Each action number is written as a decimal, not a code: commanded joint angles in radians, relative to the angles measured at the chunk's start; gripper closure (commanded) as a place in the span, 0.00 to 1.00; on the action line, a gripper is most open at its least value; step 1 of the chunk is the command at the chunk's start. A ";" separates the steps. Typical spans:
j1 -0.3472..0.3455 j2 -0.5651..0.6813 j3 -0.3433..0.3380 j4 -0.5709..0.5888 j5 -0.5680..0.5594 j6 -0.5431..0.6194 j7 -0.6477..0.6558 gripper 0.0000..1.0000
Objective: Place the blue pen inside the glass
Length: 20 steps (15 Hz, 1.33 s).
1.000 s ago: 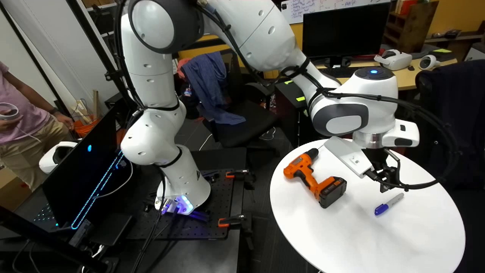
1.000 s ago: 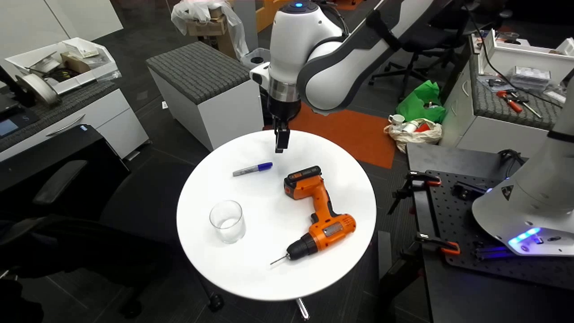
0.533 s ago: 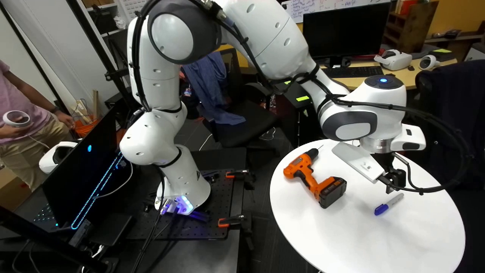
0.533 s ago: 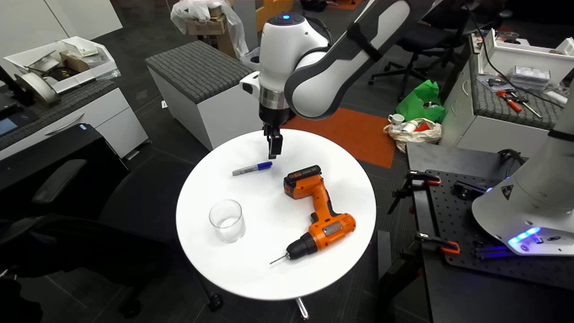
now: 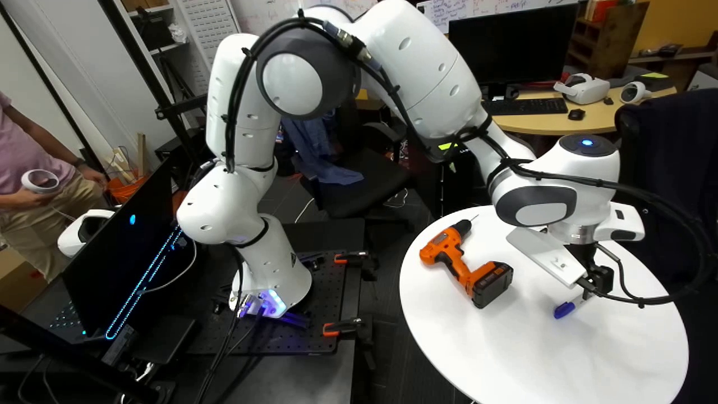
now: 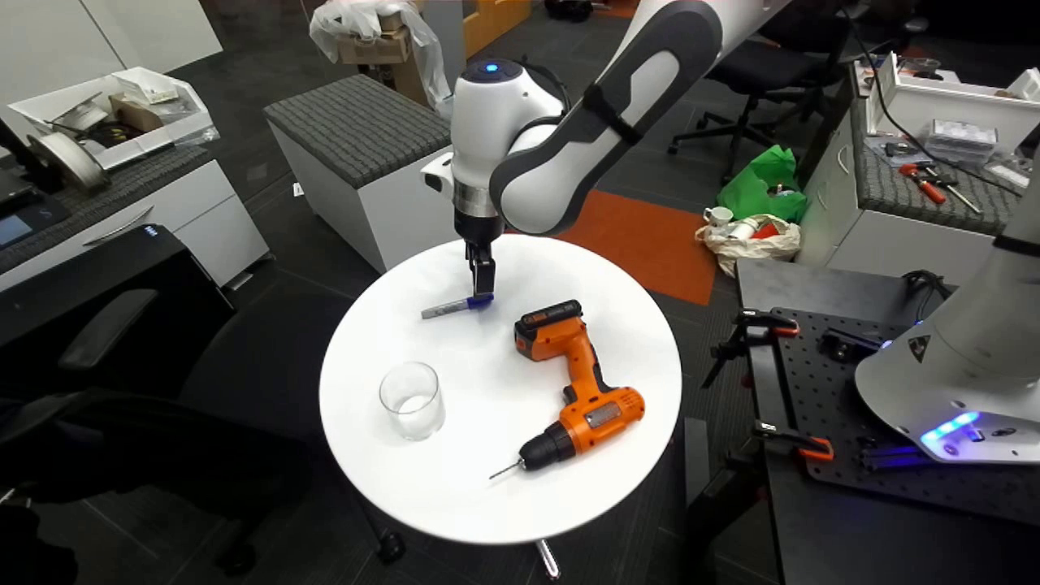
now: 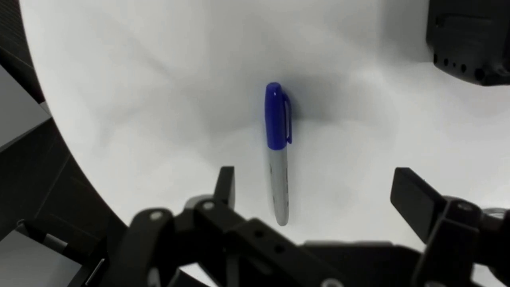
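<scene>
"Fingers (image 7: 416, 203) first: how did they stand?"

"Wide apart, low in the wrist view, holding nothing. The blue-capped marker (image 7: 277, 155) lay mid-frame on the white round table (image 7: 171, 167), its grey barrel between them as framed, touching neither. How high the tips hung, I couldn't tell."

"Your worry?"

"That marker sat closer to the finger on the left, so closing might have rolled it. A pinch too far down the barrel risked the cap drooping."

"Farther out?"

"At upper right of that view lay the cordless drill (image 7: 470, 42); a low sideways swing could have bumped it. Left of centre in an exterior view, the clear glass tumbler (image 6: 413, 402) stood upright, marker not yet inside. A slanted entry could have tipped it."
</scene>
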 commanded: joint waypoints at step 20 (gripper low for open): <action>0.003 0.263 0.005 0.339 -0.037 -0.233 -0.004 0.00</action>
